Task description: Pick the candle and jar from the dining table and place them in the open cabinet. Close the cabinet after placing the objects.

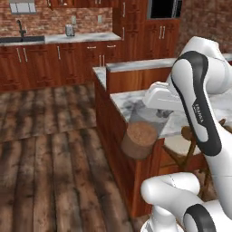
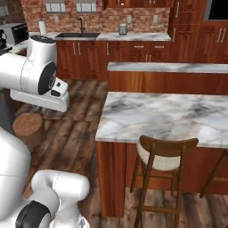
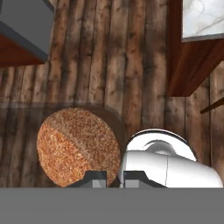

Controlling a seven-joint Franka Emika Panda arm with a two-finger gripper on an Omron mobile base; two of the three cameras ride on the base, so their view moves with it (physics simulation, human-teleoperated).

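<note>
The long white-and-grey veined marble table (image 2: pixel 169 116) with reddish wood sides stood to the right of the arm in the right base view, its near corner reaching toward the robot, with a wooden stool (image 2: pixel 165 156) with a pale seat tucked against its front edge. Dark wooden plank floor (image 1: pixel 45 154) spread out beside it, and reddish-brown kitchen units (image 1: pixel 54 56) ran along the brick back wall.

The clear glass cylindrical jar (image 1: pixel 139 136) with a brown granular lower half hung off the table's edge, above the floor and just in front of the table's wood side in the left base view. In the right base view the jar (image 2: pixel 27 127) appeared low at the left, below the white hand and well apart from the table top. In the hand view the jar's (image 3: pixel 78 146) brown filling showed as a round disc directly ahead of the fingertips, with plank floor beneath it and a corner of the table at the upper right.

The end effector (image 3: pixel 107 178) was clenched on the jar, its two small dark fingertips (image 3: pixel 94 177) drawn close together at the jar's upper rim, with the jar hanging below the hand.
</note>
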